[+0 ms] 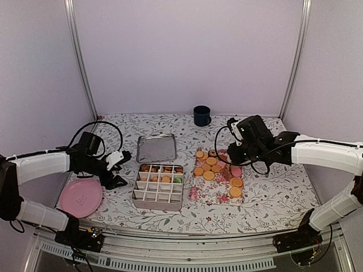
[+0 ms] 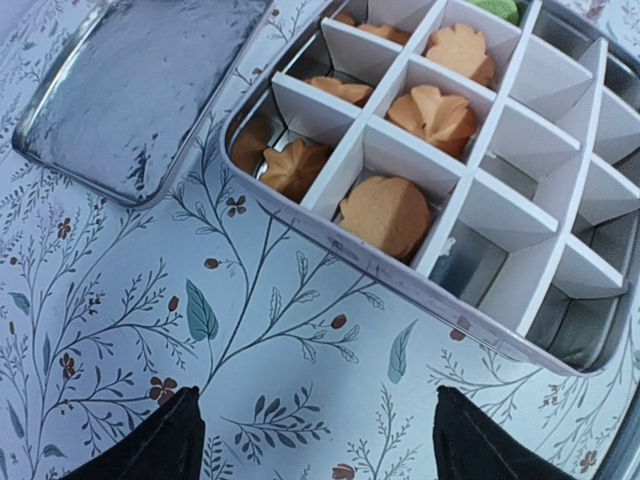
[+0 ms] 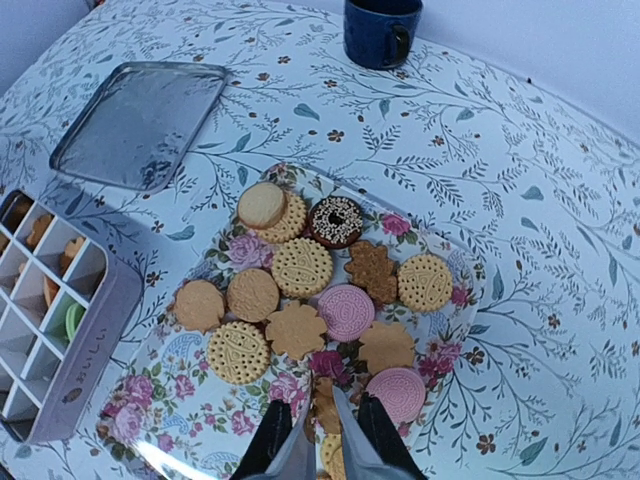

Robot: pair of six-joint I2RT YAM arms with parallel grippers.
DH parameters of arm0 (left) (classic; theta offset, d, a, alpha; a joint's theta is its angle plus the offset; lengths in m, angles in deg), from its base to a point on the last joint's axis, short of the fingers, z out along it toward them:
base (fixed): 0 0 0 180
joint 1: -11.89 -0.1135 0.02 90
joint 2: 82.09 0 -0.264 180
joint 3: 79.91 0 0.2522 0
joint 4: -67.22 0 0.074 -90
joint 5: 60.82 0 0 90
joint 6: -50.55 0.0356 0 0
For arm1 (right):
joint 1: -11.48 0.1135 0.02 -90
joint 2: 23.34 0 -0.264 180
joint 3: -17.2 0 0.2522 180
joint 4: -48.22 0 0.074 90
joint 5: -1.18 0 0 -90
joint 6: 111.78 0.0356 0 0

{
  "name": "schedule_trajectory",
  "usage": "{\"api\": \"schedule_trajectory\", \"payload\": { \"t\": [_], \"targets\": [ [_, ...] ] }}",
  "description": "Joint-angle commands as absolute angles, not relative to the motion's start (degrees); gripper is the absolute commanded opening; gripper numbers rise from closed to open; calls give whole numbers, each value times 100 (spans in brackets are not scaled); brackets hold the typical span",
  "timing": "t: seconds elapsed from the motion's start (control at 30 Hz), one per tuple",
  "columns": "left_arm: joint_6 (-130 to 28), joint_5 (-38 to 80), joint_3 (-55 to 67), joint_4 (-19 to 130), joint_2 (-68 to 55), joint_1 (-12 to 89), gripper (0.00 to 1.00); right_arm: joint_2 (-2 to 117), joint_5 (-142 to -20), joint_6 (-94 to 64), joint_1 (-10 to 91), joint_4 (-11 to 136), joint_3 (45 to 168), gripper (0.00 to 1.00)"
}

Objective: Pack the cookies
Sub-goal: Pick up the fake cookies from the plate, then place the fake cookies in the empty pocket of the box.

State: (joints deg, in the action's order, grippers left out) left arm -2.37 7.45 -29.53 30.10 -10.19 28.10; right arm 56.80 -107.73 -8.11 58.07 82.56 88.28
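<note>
Top external view: a divided tin (image 1: 159,195) is seen at the middle of the flowered table (image 1: 272,198), with its lid (image 1: 156,148) laid apart behind it. The cookies (image 1: 211,168) are spread on a floral tray (image 1: 212,192) just right of the tin, and a few more are lodged in its rear compartments. The left gripper (image 1: 116,181) is held low between the tin and a pink plate (image 1: 80,197). The right gripper (image 1: 231,158) is poised over the tray. A blue mug (image 1: 202,115) is set well back.

Left wrist view: the left gripper (image 2: 320,450) is shown with its fingers spread wide and nothing between them, over bare cloth near the tin (image 2: 400,290). Tan cookies (image 2: 385,215) are seen in the compartments nearest the lid (image 2: 130,90).

Right wrist view: the right gripper (image 3: 325,445) is drawn close about a tan cookie (image 3: 322,405) stood on edge (whether it is lifted cannot be told) at the near side of the tray (image 3: 150,420). Tan, pink and one dark brown cookie are laid out beyond.
</note>
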Motion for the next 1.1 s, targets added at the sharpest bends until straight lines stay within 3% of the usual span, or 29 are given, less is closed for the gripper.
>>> {"api": "schedule_trajectory", "payload": {
  "t": [0.0,0.37,0.8,1.07],
  "targets": [
    [-192,737,-2800,2946,-1086,2778,79,5396,-10689,-754,5780,8341,8950,0],
    [-192,748,-2872,3038,-1021,2674,80,5757,-10328,-773,6510,8398,10519,0],
    [-79,572,-3147,3045,-1297,2040,80,8833,-9346,-954,7708,7768,13668,0],
    [-5,466,-3244,3062,-1344,1778,81,9407,-9093,-966,7844,7716,14038,0]
  ]
}}
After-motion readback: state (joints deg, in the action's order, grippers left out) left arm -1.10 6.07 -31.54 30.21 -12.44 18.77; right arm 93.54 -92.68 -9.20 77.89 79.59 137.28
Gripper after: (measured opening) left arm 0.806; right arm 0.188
